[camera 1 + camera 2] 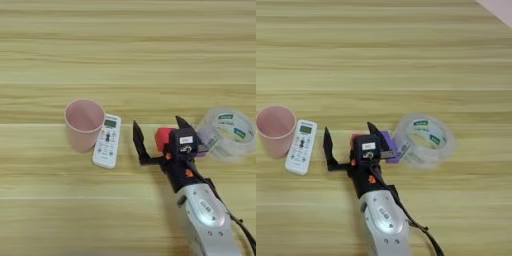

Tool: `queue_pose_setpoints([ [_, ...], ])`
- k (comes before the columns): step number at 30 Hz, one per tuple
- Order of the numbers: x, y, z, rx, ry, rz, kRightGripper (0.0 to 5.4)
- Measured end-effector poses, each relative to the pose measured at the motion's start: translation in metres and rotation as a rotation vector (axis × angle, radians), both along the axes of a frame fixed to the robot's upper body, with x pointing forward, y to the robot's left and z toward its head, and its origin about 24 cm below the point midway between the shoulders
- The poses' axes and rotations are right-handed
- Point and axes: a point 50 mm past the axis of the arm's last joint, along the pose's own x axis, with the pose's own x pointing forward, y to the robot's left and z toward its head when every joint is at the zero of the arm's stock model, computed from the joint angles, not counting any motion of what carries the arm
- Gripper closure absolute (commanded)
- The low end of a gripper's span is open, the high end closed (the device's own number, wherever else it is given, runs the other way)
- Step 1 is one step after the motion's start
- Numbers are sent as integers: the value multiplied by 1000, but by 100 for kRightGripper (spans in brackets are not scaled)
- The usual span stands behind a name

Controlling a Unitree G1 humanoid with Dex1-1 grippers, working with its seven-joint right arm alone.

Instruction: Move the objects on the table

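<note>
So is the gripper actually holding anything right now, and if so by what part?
Nothing is held. The right gripper is open, its fingers spread either side of the red cube, not closed on it.

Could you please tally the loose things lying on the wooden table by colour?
Pink: 1, the pale pink plastic cup
White: 1, the slim white remote with a small screen
Red: 1, the small red cube
Purple: 1, the small purple bar
Clear: 1, the clear tape roll
Total: 5

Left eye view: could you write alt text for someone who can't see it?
A robot's right gripper, fingers open, reaches over a wooden table beside a red cube. Left of it stand a pink cup and a white remote; a clear tape roll lies right.
</note>
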Motion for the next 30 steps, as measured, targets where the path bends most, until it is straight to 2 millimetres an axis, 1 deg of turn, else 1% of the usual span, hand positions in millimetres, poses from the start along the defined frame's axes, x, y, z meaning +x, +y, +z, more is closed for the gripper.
queue_pose_setpoints([
  [2,-4,10,3,-7,-21,29,7],
  [4,-7,16,2,-10,-13,48,7],
  [12,-16,33,0,12,6,108,7],
  [17,-24,48,-4,30,37,150,7],
  [21,-25,50,-7,20,50,160,7],
  [30,-24,59,-22,-45,100,203,7],
])
